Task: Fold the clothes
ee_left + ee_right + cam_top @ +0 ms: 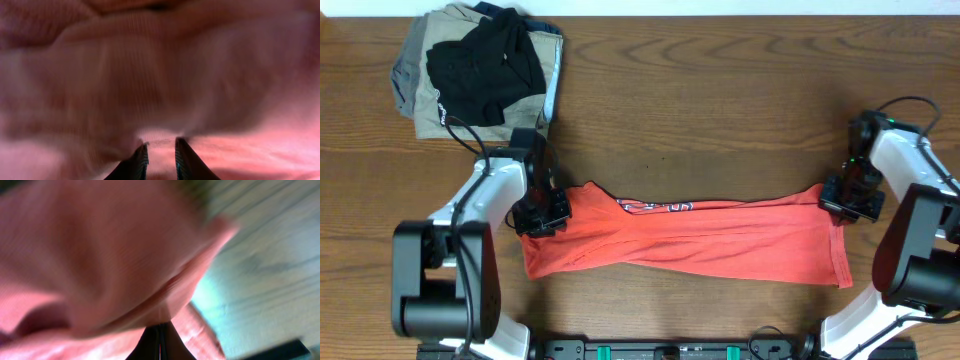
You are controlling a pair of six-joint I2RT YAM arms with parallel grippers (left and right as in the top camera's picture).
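My left pincer (pixel 542 215) was clenched on the left end of the red-orange T-shirt (pixel 690 235), and my right pincer (pixel 850 200) was clenched on its right end. Between the two the T-shirt ran as a long, narrow band across the near half of the wooden surface (pixel 720 100), lying roughly flat, with loose creases along its length. Its upper edge was folded over, and a thin strip of white lettering (pixel 655 206) showed along that fold, left of the middle. The lower right corner of the cloth reached down past my right pincer, toward the base of that arm.

In my left wrist view, orange fabric filled nearly everything, soft and blurred, and my two dark fingers (pixel 139 162) stood close together with a bit of cloth nipped in the narrow gap between them. In my right wrist view the fingers (pixel 150 342) were pressed almost shut on a bunched fold of the same fabric, with pale wood grain showing past it to the right.

In the far left corner of the surface, well apart from the T-shirt, a crumpled black garment (pixel 485 60) lay on top of a stack of khaki and grey folded garments (pixel 418 95).
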